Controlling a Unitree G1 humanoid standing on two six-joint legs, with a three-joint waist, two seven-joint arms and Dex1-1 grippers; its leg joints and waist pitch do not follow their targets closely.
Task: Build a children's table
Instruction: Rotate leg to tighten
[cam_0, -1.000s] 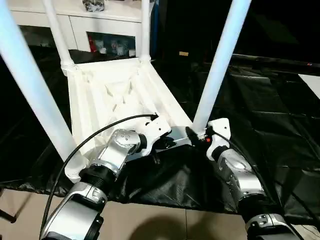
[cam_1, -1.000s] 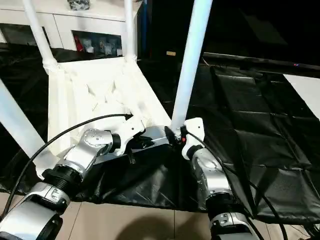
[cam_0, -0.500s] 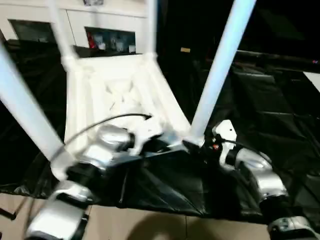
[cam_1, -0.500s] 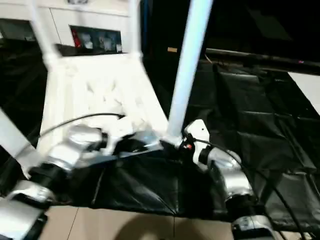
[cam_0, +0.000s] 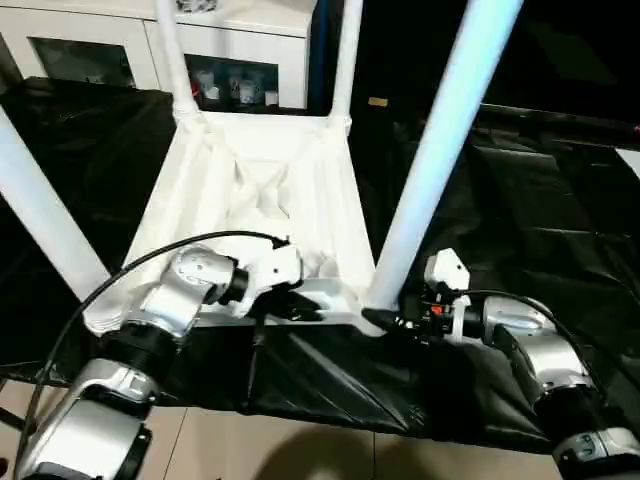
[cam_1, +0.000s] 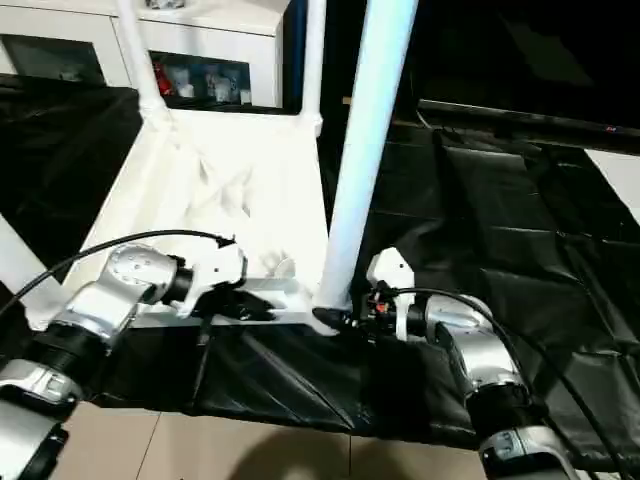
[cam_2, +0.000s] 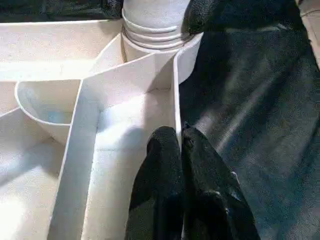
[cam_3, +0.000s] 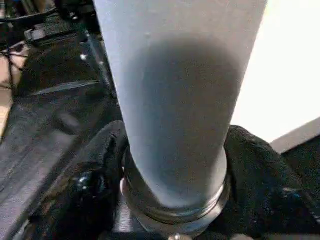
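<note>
Table (cam_0: 260, 190) upturned on black sheet (cam_0: 520, 200); white cabinet (cam_0: 240, 50) behind.

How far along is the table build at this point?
Done: all four legs stand upright in the corner sockets of the upturned table top. In hand: the right gripper clasps the base of the near right leg, and the shut left gripper grips the top's near rim. Left: turning the table onto its legs.

Rt wrist view: white table leg (cam_3: 175, 110) runs up centre frame; right gripper (cam_3: 175, 165) w/ black fingers (cam_3: 100, 170) either side of leg base, touching it. Black sheet (cam_3: 45, 120) beside.
</note>
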